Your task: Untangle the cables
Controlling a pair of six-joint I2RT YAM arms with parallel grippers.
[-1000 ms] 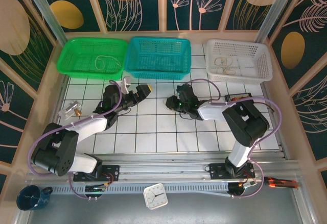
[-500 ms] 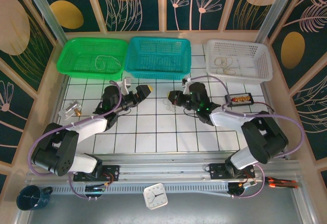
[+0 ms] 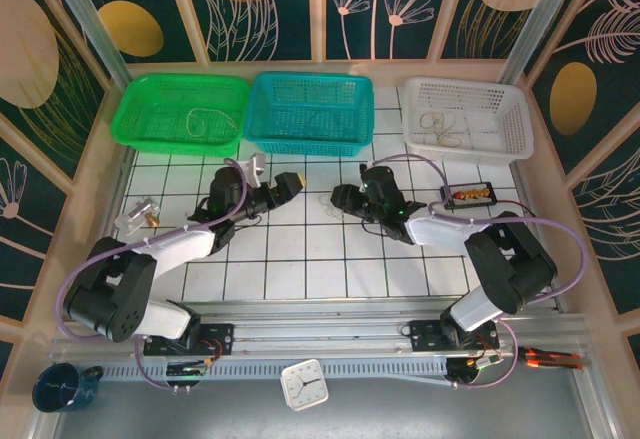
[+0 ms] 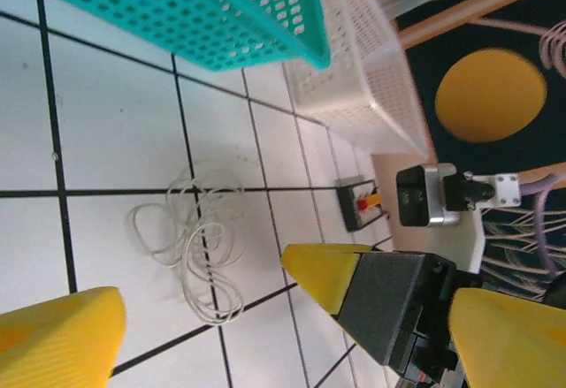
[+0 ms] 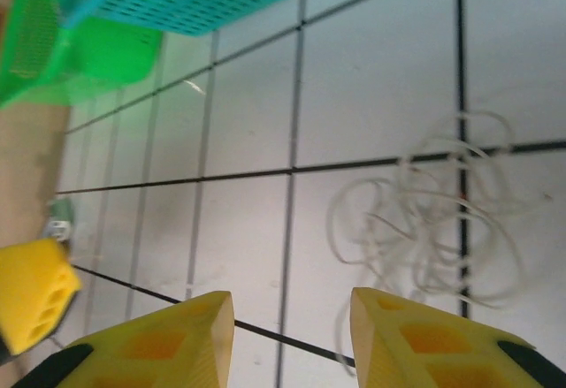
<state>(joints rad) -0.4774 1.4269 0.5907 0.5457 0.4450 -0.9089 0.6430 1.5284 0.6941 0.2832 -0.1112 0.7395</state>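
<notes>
The cables (image 4: 190,247) are a small tangle of thin pale loops lying on the white tiled table (image 3: 300,259), between my two grippers. In the right wrist view the cables (image 5: 433,220) lie just ahead and to the right of my fingers. My right gripper (image 5: 292,304) is open with only bare tile between its yellow fingers (image 5: 407,335); from above the right gripper (image 3: 342,197) sits mid-table. My left gripper (image 3: 275,172) stands wide open to the left of the tangle, holding nothing. The left gripper (image 4: 285,300) faces the tangle and the right arm's yellow finger.
Green basket (image 3: 180,109), teal basket (image 3: 310,109) and white basket (image 3: 465,119) line the far edge; the green and white ones hold thin wires. A small black box (image 3: 466,194) with a red-black lead lies right of the grippers. A clear bracket (image 3: 140,217) lies at the left.
My right gripper has gone from shut to open, and its arm has swung its elbow to the right. The left gripper edged slightly to the right.
</notes>
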